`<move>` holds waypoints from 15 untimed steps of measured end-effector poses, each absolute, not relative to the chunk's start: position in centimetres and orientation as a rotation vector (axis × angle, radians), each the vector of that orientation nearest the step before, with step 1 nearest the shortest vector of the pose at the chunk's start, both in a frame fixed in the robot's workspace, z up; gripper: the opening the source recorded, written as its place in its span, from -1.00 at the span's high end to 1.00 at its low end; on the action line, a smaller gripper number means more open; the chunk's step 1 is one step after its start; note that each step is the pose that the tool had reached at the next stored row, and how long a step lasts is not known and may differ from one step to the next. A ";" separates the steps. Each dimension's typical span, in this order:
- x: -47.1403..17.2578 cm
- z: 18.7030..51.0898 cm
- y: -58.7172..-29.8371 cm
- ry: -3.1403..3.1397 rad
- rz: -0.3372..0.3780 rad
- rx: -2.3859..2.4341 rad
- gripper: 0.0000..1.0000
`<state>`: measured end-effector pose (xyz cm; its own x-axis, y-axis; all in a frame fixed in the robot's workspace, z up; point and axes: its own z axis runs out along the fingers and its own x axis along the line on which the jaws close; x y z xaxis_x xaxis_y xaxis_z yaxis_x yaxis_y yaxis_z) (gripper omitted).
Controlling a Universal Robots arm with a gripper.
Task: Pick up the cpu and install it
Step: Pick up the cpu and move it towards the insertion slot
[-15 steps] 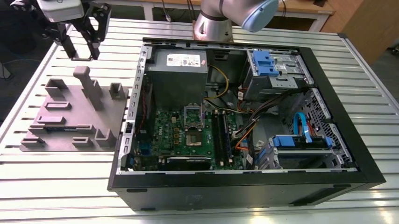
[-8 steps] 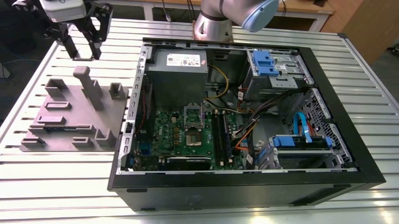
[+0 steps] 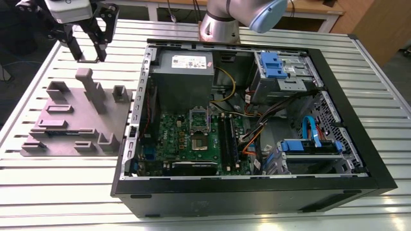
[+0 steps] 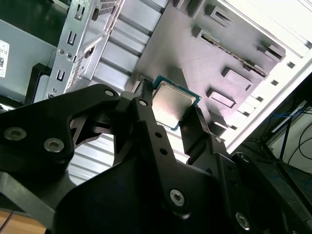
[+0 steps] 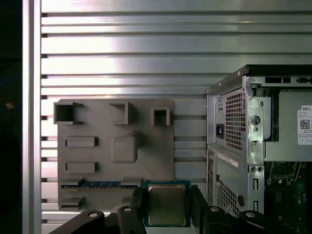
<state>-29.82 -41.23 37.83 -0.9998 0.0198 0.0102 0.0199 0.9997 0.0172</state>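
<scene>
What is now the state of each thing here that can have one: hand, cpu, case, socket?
hand: shut, in the air.
cpu: gripped in the hand by two edges, shiny top showing, not installed.
case: on its side, open.
socket: seems empty, frame seems raised.

- A silver metal table (image 3: pixel 64 192) of long ribbed slats with dark grooves between them; in the first wrist view the slats catch bright bands of light.
- Behind it in the exterior view, a pale wooden desk (image 3: pixel 308 8) on a white frame.
- At the exterior view's right, a brown wooden panel (image 3: pixel 378 29).
- Past the table's edge at the exterior view's left, dark floor (image 3: pixel 9 53).
</scene>
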 end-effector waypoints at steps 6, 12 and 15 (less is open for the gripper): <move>-29.6 37.8 -41.2 -3.131 -0.027 -0.031 0.06; -29.4 37.8 -41.2 -3.131 -0.027 -0.031 0.06; -29.3 37.8 -41.2 -3.131 -0.027 -0.031 0.06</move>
<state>-29.34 -41.23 37.83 -0.9998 0.0198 0.0102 0.0200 0.9997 0.0172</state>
